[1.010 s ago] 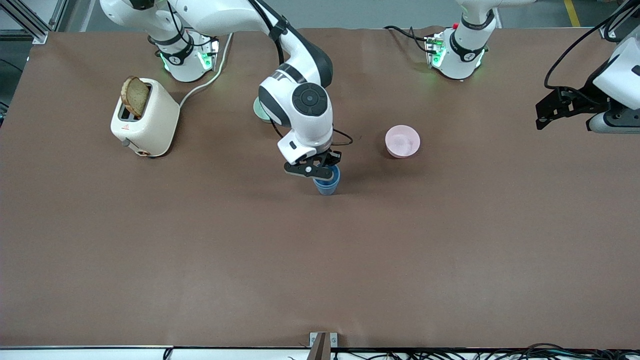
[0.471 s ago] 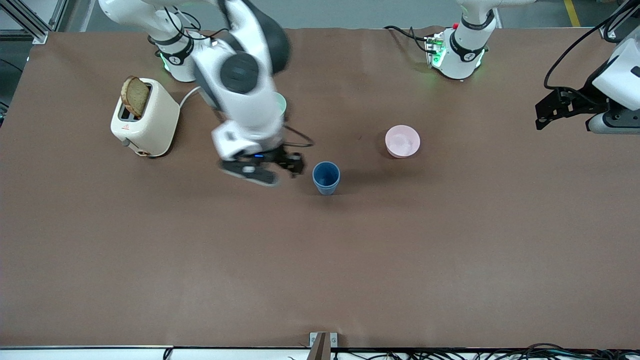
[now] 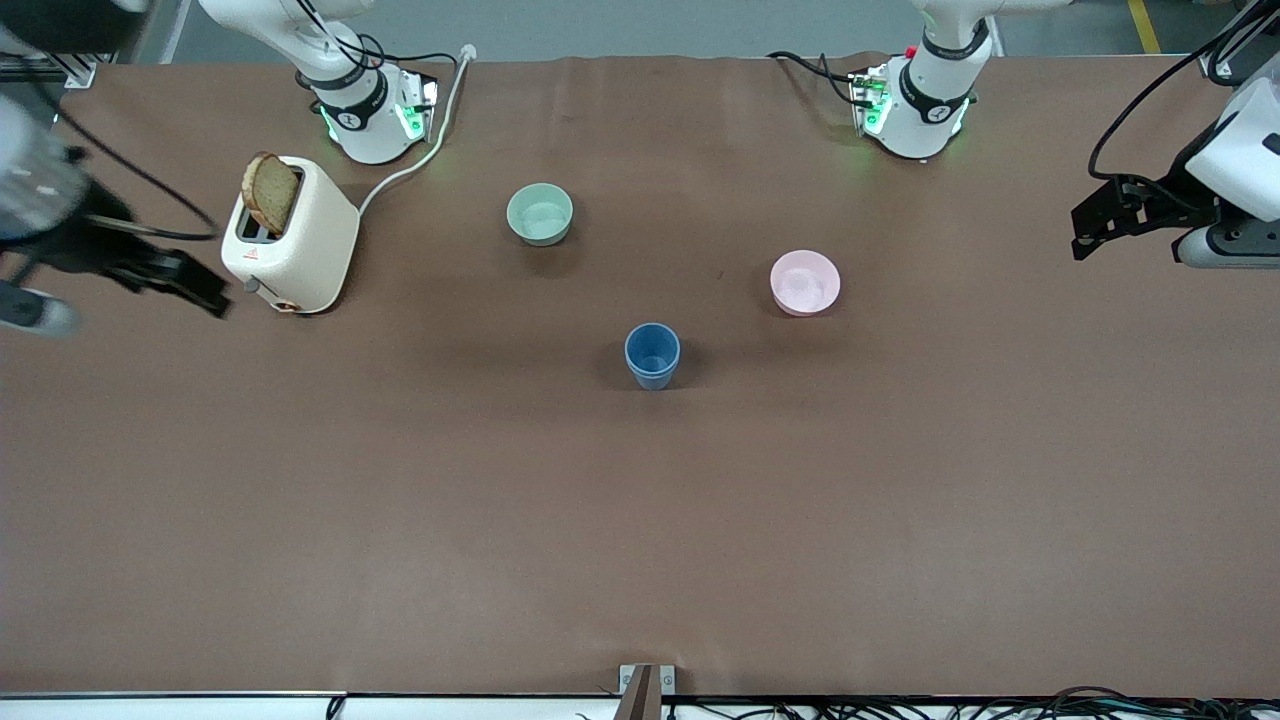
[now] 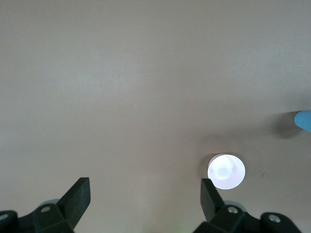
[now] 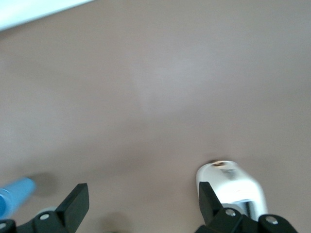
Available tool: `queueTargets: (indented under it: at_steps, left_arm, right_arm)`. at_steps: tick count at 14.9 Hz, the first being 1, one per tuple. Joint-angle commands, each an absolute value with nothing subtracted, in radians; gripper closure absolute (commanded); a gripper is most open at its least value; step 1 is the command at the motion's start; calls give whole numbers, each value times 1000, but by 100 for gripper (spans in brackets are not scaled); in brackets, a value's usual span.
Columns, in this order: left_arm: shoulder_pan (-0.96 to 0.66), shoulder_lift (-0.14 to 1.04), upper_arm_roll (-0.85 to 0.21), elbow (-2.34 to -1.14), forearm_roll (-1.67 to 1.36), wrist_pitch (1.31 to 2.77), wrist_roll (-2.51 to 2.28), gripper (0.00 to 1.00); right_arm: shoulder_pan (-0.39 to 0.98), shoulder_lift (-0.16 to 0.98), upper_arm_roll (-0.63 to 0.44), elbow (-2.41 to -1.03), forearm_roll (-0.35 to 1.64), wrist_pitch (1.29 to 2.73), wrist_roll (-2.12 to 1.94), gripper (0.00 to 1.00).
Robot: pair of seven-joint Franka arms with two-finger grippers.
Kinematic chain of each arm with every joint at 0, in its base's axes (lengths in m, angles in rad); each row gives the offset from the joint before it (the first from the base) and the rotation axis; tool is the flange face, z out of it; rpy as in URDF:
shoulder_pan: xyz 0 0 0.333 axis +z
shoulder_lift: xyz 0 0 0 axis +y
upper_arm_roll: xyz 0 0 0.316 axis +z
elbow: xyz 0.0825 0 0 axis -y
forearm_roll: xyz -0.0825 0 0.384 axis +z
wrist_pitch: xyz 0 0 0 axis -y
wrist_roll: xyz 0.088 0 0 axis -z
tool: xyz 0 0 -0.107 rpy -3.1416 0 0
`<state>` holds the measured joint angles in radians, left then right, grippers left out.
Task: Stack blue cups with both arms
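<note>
Two blue cups (image 3: 652, 355) are sitting nested as one stack near the middle of the table (image 3: 640, 520), upright with the mouth facing up, nearer to the front camera than both the pink bowl (image 3: 804, 282) and the pale green bowl (image 3: 539, 214); a faint second rim line low on the wall suggests one tumbler is seated inside the other, so the stacking itself is looking finished. Nothing is touching the stack, and neither arm is carrying anything. The right gripper (image 3: 170, 280) is hanging over the right arm's end of the table, just beside the toaster (image 3: 290, 240) with its slice of bread (image 3: 270, 192), and its wrist view is showing the fingers (image 5: 73, 204) spread wide apart with only bare tabletop between them, the toaster at one side and the blue stack (image 5: 14, 194) at the frame's edge. The left gripper (image 3: 1110, 215) is waiting over the left arm's end of the table, well apart from the bowls, its fingers (image 4: 75, 196) likewise parted and empty, with the pink bowl (image 4: 226, 171) and a sliver of blue (image 4: 303, 120) in its wrist view. Both arms are being kept out at the table's ends, probably so the stack is standing unobstructed and nothing is risking a knock against it.
</note>
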<state>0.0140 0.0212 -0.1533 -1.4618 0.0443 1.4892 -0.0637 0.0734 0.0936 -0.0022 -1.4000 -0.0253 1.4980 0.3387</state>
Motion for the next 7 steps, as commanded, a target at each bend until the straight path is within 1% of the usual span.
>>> queueTargets:
  at_steps: [1,2,4,7]
  left_arm:
    - [20,8,-153,-1465,34,1493,-55,0]
    - [20,9,-153,-1463,37,1493,-55,0]
    - [20,9,-153,-1462,40,1493,-55,0]
    - [20,9,-153,-1462,41,1493,-55,0]
  right_arm:
    - [-64,17,22,-1505,29,1503,137,0]
    - [-92,14,21,-1505,35,1494,100,0]
    - [-100,11,23,-1514,37,1500,97,0]
    - [-98,-23,25,-1574,37,1540,97,0]
